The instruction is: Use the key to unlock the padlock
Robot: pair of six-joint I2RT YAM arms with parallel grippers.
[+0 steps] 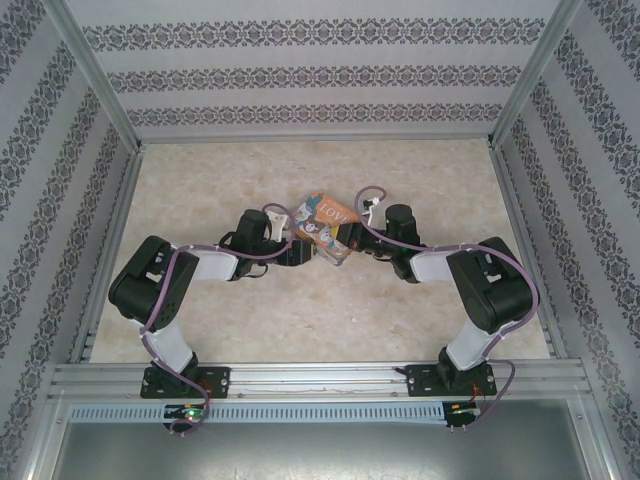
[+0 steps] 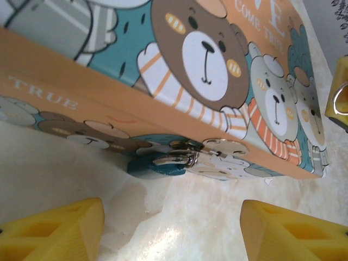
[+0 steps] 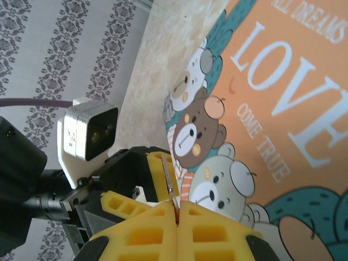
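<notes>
Right claw (image 3: 176, 213) is clenched on the very small, thin, silvery metal key (image 3: 169, 180), whose narrow blade sticks out from between the shut yellow fingers, so the picking up of the key looks finished. It hangs above the lid of the rectangular orange tin with bear drawings and the word "LOVE" (image 3: 283, 103), which lies in the middle of the pale marble-patterned table (image 1: 300, 320), between the two arms. The left claw (image 2: 171, 211) is released: its two yellow fingers (image 2: 54, 231) stand well apart, close to the table, and hold nothing. Between them, a little farther off, I see the tiny padlock with a blue body and a thin silvery shackle (image 2: 155, 166). It hangs on the small silvery hasp (image 2: 217, 148) on the side wall of the tin, its body resting on the table, and the shackle looks closed through the hasp. The key is not at the padlock, and I cannot see the keyhole. As I judge it, only the first part is done. What is left is to steady the padlock, most likely with the left claw, then to bring the key to the keyhole, push it in, turn it and let the shackle come free.
</notes>
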